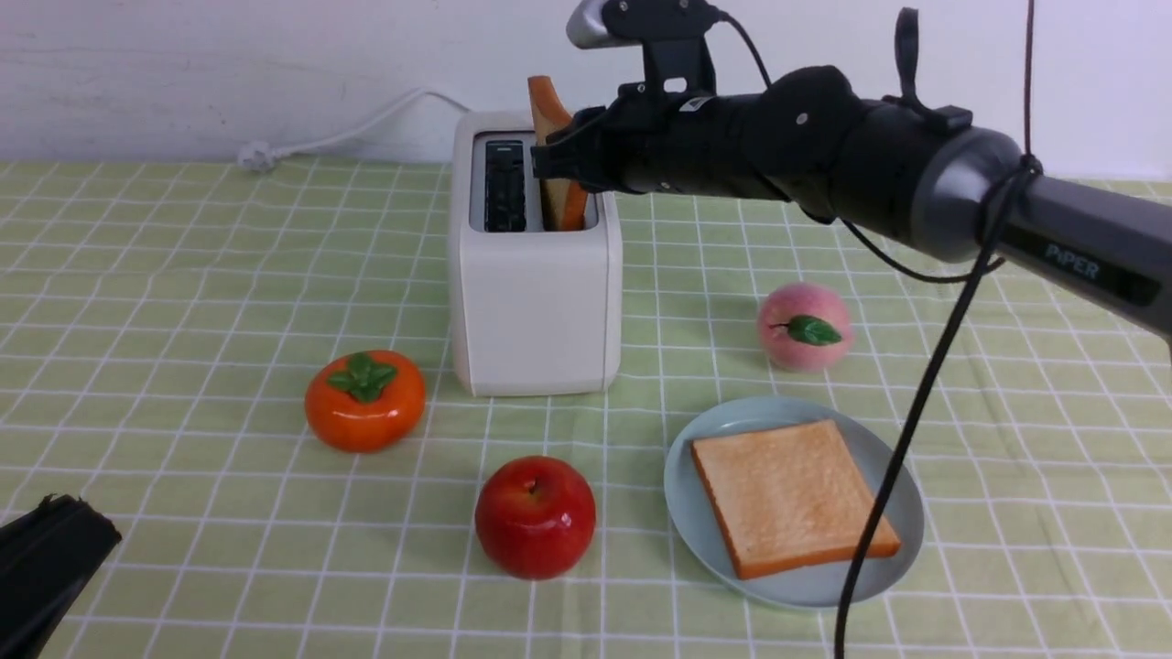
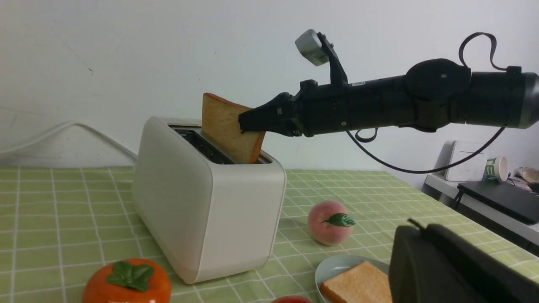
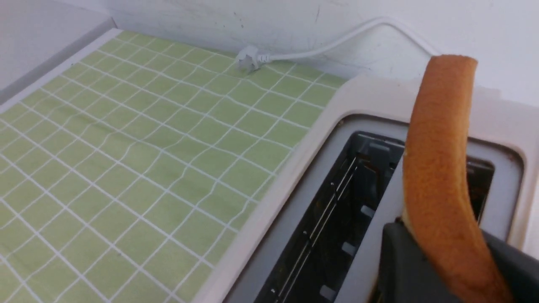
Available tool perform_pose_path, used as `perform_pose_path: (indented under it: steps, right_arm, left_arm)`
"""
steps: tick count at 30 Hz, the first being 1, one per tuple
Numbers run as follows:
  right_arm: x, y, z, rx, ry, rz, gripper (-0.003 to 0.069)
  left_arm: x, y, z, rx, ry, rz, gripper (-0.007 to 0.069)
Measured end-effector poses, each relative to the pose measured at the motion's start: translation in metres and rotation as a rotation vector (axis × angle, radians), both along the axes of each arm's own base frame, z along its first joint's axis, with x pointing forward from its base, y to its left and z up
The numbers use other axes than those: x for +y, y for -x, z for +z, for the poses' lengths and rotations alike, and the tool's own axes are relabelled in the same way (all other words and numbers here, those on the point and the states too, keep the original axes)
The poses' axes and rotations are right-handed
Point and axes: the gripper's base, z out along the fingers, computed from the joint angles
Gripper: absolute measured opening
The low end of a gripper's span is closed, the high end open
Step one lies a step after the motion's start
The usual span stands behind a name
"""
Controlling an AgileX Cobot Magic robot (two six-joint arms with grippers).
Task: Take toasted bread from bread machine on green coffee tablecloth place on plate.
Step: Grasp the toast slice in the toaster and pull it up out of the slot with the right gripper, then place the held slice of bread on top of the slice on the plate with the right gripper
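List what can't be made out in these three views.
Left end effector: front view cuts it at the bottom-left corner; left wrist view shows only a dark blur; jaws unreadable.
Lower part of the gripped toast: inside the bread machine slot, every view.
Plate and its slice: left wrist view, partly behind the left end effector, cut by the bottom edge.
Apple: same view, only a sliver.

Two toast slices: a raised slice (image 1: 547,105) in the right gripper (image 1: 557,163), a flat slice (image 1: 792,494) well below it. One each of toaster (image 1: 536,311), plate (image 1: 679,502), persimmon (image 1: 364,400), apple (image 1: 535,517), peach (image 1: 804,327).
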Motion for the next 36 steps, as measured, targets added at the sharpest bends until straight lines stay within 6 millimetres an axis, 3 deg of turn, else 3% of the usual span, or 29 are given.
perform_pose_path:
  steps: [1, 5, 9, 12, 14, 15, 16, 19, 22, 25, 28, 31, 36]
  right_arm:
    - [-0.001, 0.003, 0.007, -0.01, -0.006, 0.002, 0.0136]
    - [-0.013, 0.036, 0.076, -0.111, -0.045, 0.053, 0.0136]
    - [-0.032, 0.095, 0.148, -0.201, -0.029, 0.186, 0.0136]
    - [-0.05, 0.137, 0.179, -0.2, 0.037, 0.289, 0.0136]
    - [-0.066, 0.16, 0.19, -0.132, 0.075, 0.323, 0.0136]
    - [-0.066, 0.16, 0.19, -0.128, 0.074, 0.319, 0.0136]
    - [-0.081, 0.173, 0.193, -0.061, 0.111, 0.314, 0.0136]
    - [-0.11, 0.189, 0.183, 0.081, 0.184, 0.22, 0.0136]
    - [-0.126, 0.201, 0.17, 0.148, 0.209, 0.156, 0.0136]
    - [-0.145, 0.228, 0.132, 0.244, 0.188, 0.081, 0.0136]
    - [-0.152, 0.238, 0.097, 0.344, 0.145, 0.034, 0.0136]
    - [-0.155, 0.231, 0.069, 0.434, 0.129, -0.006, 0.0136]
    - [-0.154, 0.195, 0.034, 0.534, 0.111, -0.013, 0.0136]
  left_arm:
    - [0.0, 0.0, 0.0, 0.0, 0.0, 0.0, -0.0013]
    - [0.0, 0.0, 0.0, 0.0, 0.0, -0.001, -0.0013]
    - [-0.001, 0.0, 0.0, -0.001, 0.0, -0.007, -0.0013]
    - [-0.001, 0.0, 0.0, -0.002, 0.0, -0.007, -0.0013]
    - [-0.001, 0.001, 0.0, -0.003, 0.0, -0.014, -0.0013]
    - [-0.001, 0.001, 0.0, -0.004, 0.0, -0.016, -0.0013]
    - [-0.002, 0.001, 0.0, -0.006, 0.001, -0.026, -0.0013]
    - [-0.003, 0.002, 0.001, -0.008, 0.001, -0.036, -0.0013]
    - [-0.003, 0.002, 0.001, -0.008, 0.002, -0.038, -0.0013]
    - [-0.003, 0.002, 0.001, -0.008, 0.002, -0.04, -0.0013]
    - [-0.003, 0.002, 0.001, -0.009, 0.002, -0.042, -0.0013]
    - [-0.004, 0.002, 0.001, -0.009, 0.002, -0.044, -0.0011]
    - [-0.004, 0.002, 0.001, -0.009, 0.002, -0.044, -0.001]
